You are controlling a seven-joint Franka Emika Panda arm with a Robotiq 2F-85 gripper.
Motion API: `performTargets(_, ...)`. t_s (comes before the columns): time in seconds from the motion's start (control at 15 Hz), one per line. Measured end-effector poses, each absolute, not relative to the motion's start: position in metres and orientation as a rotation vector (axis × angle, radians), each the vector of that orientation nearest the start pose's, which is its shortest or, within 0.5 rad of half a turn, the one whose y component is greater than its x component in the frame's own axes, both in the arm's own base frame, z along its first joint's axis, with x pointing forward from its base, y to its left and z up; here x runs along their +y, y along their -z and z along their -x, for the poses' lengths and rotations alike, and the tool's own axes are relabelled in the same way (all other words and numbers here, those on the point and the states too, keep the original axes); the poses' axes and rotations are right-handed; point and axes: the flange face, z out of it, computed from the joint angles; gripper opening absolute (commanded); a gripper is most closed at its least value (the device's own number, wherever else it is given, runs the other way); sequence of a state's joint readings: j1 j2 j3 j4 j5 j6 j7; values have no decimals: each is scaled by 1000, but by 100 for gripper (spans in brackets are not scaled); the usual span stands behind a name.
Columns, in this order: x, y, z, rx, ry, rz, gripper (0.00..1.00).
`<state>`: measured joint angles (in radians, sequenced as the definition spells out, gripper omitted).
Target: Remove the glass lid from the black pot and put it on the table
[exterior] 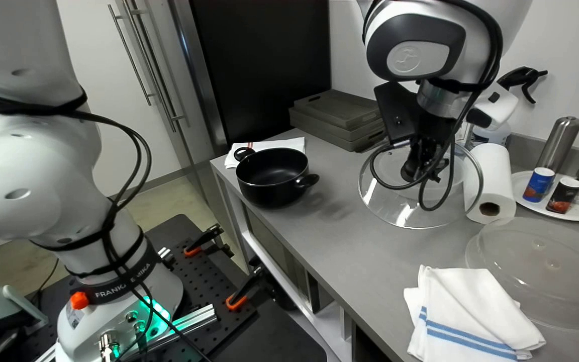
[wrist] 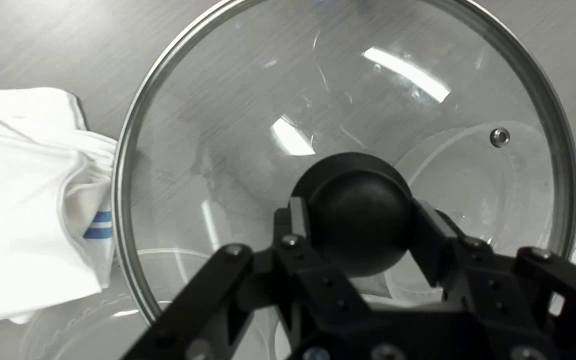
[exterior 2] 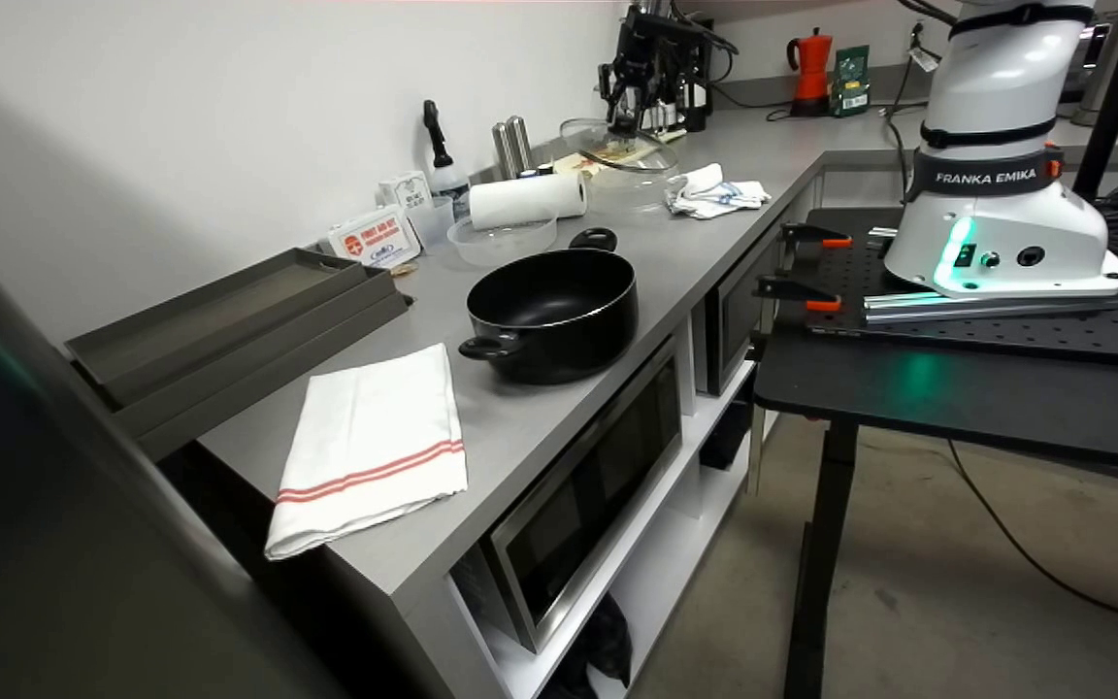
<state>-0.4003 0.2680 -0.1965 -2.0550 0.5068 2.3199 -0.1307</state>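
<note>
So my workspace is a long, smooth grey matte countertop (exterior: 350, 251), with a stack of dark grey rectangular trays (exterior: 337, 118) back by the wall. There's also a wide clear round dish (exterior: 546, 276) lying on it. Then there's the deep, glossy round black pot (exterior: 272, 178) with short side handles, sitting upright by the front edge, and both exterior views look right into it. The round clear glass lid (wrist: 338, 115) with its thin metal rim is off the pot, well apart from it, up in the air near the white paper-towel roll (exterior: 490, 186). My black two-finger gripper (wrist: 363, 222) is clamped on the lid's rounded black knob (wrist: 360, 235), one finger each side.
</note>
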Motion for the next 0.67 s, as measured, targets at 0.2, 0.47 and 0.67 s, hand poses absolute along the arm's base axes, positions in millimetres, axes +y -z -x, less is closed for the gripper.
performTargets(0.2, -335, -306, -479, 1179, 155, 2578, 26)
performTargets(0.47, -353, -298, -462, 1263, 98, 2512, 26)
performTargets(0.67, -368, -283, -453, 1328, 24, 2459, 26)
